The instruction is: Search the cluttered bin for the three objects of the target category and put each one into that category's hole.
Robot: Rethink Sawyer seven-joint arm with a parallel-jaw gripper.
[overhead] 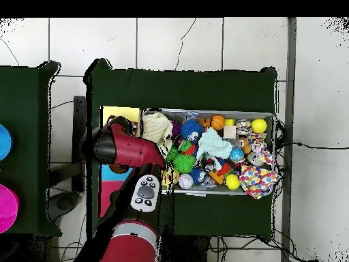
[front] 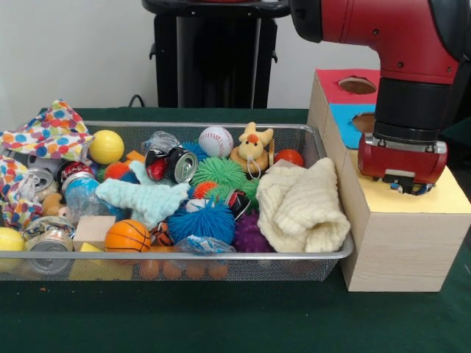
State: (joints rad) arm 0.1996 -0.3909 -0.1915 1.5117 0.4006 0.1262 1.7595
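The wire-mesh bin (front: 221,257) is full of toys and cans; it also shows in the overhead view (overhead: 204,112). One polka-dot cloth (front: 48,132) lies draped over the bin's far left corner. A second polka-dot cloth (front: 13,193) hangs at the left edge. Both show at the bin's right end in the overhead view (overhead: 259,181). I see no third one. My gripper (front: 403,184) is low over the yellow top of the wooden box (front: 445,200), right of the bin. It covers the hole. A small coloured scrap shows under it.
The cream waffle-knit cloth (front: 303,206) fills the bin's right end and the mint fuzzy cloth (front: 143,198) lies in the middle. Balls, spiky toys, cans and a plush toy (front: 252,149) crowd the rest. The blue-topped box (front: 352,118) and red-topped box (front: 346,82) stand behind the yellow one.
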